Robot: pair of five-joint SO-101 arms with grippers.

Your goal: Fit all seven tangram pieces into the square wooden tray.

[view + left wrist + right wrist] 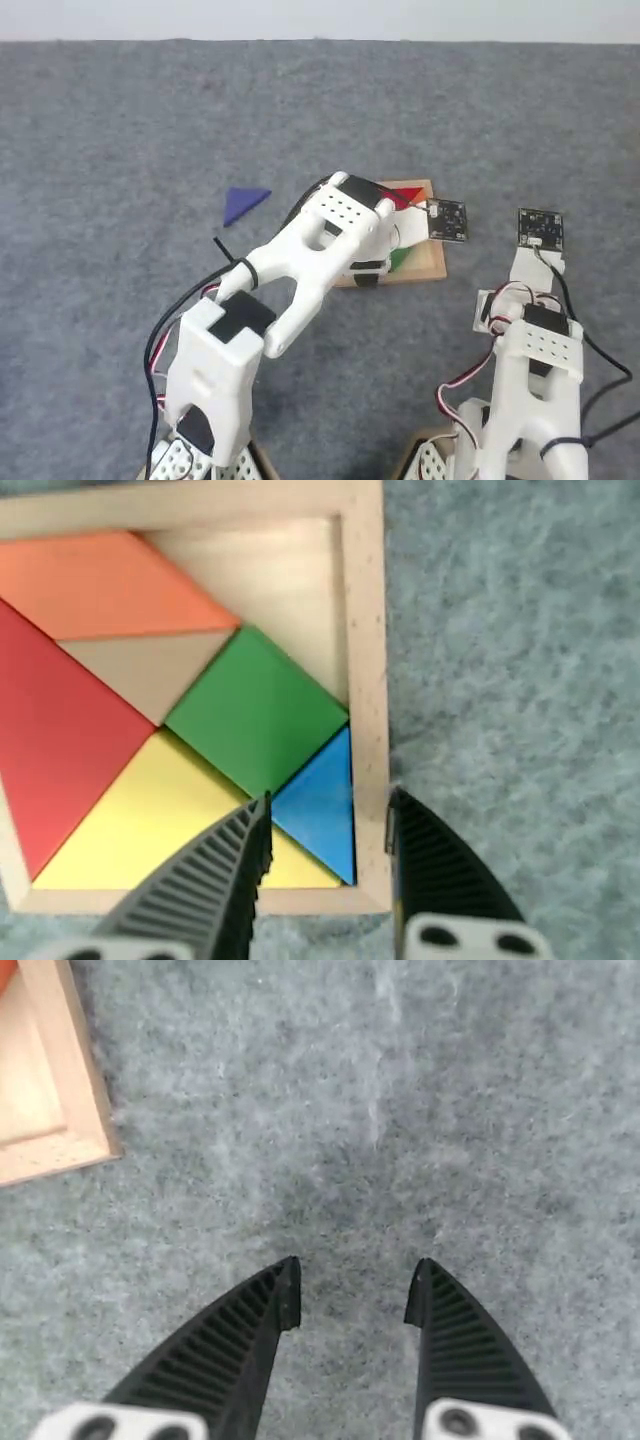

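— So, how is the wooden tray (365, 630) filled?
— Six pieces are seated; one triangular corner gap is left bare.
— And the grippers?
— The left gripper (327, 808) is held spread and empty astride the tray wall, likely for nudging the blue triangle (330, 830) flush. The right gripper (355, 1280) is parted over carpet (450, 1110). The purple triangle (245, 202) is left well apart.

Grey felt-covered table (120, 120) carries square wooden tray (428, 262) and, well apart, dark-blue triangle (244, 203) (lying flat).

Robotics lab, by the look of it: grey felt-covered bench (110, 130), bare white wall (300, 18), two white robot arms (300, 260) working over it.
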